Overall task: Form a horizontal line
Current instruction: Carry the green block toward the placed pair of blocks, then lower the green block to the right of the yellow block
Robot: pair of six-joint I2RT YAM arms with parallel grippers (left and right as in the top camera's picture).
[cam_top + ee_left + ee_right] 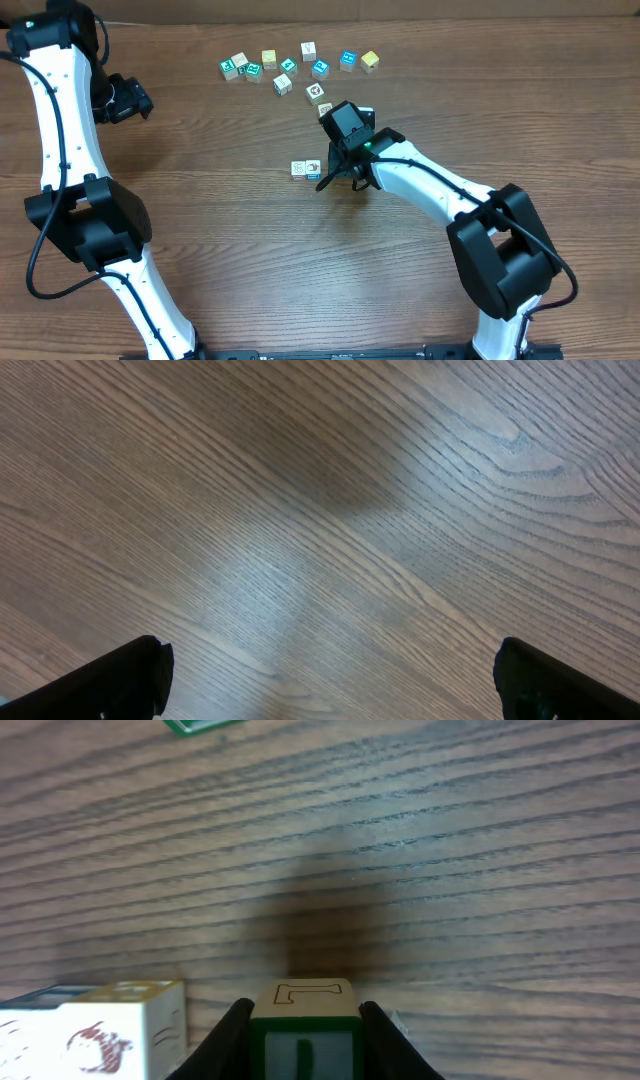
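Wood-grain tabletop (pixel 250 250), two arms. The left arm is parked by the left edge toward the far left corner, probably just to keep out of the way. Its left end effector (pixel 125 98) is spread wide, with only bare wood between the fingers in the left wrist view (pixel 335 675). The right arm reaches in from the near right corner to about mid-tabletop. The right end effector (pixel 318 176) is narrowed and clamped on a green-edged cube (pixel 303 992), one finger on each side face. Loose cubes (pixel 300 65) are scattered along the far edge, middle; these look like the supply not yet used. The horizontal line (pixel 300 169) is only a stub near the tabletop centre. A whitish cube with an orange picture (pixel 110 1030) is clear; a second one is right beside it, touching. The held cube is low and level with that stub, so this looks like a placement to extend the row. The line sits just beside the right end effector, on the side toward the left edge, with a small gap and no contact. Can't tell if the held cube rests on the wood.
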